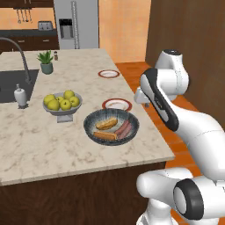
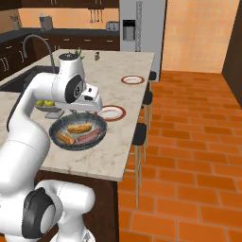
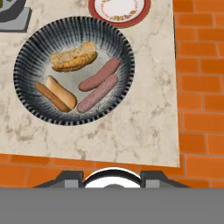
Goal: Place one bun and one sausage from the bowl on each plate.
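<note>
gripper [image 3: 112, 175] hangs short of the bowl [image 1: 90, 130], jaws open on nothing. ribbed dark rim, speckled pale inside; two crusty buns [image 3: 73, 56] and two smooth pink sausages [image 3: 99, 75] lie in it. just beyond the bowl sits a flat red-rimmed plate [image 1: 117, 104]; another plate [image 1: 109, 74] lies farther on the marble counter [image 1: 39, 145].

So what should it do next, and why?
Probably keep the gripper open and lower it toward a bun in the bowl. Both buns and both sausages lie in the bowl, the near plate and far plate are bare, and the hand hangs above the counter's edge, short of the bowl, with nothing between the fingers.
</note>
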You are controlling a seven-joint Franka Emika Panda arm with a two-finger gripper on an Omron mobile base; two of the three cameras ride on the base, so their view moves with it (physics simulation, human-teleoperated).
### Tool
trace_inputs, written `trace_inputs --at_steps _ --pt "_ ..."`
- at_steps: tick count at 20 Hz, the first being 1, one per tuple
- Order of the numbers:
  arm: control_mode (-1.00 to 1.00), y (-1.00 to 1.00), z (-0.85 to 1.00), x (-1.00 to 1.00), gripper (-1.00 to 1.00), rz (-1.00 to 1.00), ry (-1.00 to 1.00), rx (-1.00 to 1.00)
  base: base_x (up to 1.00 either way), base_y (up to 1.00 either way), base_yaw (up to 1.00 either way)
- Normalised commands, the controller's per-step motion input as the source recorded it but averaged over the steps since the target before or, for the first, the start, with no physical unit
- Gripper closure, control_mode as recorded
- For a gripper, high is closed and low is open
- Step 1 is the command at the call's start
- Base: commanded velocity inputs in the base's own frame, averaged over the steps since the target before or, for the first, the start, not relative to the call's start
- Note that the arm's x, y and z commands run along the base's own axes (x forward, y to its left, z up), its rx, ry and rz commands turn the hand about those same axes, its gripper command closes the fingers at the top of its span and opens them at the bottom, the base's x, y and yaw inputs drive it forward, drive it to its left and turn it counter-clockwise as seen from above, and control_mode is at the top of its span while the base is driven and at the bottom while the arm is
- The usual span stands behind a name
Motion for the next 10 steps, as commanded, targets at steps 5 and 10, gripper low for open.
trace_inputs --at_steps 5,10 --pt "-1.00 0.33 -0.05 0.09 -1.00 -0.05 0.00 -0.06 0.00 0.00 0.00" --pt "-1.00 0.94 -0.41 0.68 -1.00 -0.33 0.00 -0.01 0.00 0.00 0.00"
